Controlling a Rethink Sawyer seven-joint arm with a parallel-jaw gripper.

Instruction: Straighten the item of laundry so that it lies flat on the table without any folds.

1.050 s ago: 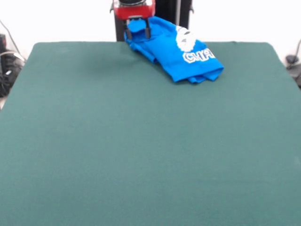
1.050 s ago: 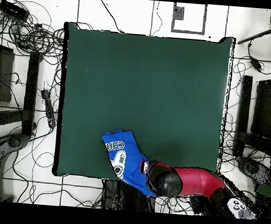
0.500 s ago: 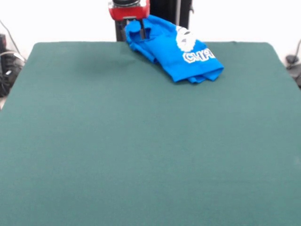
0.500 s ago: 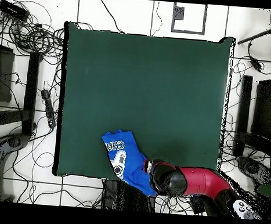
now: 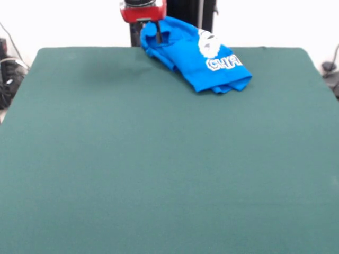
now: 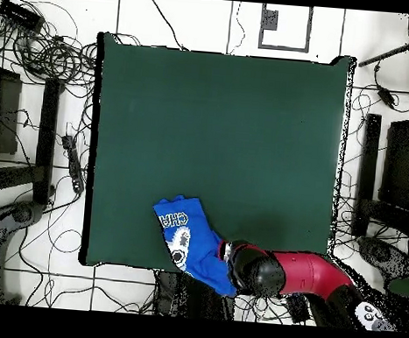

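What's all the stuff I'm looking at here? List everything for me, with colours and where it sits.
T-shirt: one, bright blue with white print and letters, bunched in folds at the table's edge next to the robot, one part hanging past that edge.
Table: one, dark green cloth top, fills most of the front view.
Cables: many, black, tangled on the white floor around the table.
Black stands or frames: several, on the floor at both sides of the table.
Robot arm: one, red and black, reaching to the shirt from the base side.
End effector: one, dark, under a red housing, at the shirt's raised end; it is open.
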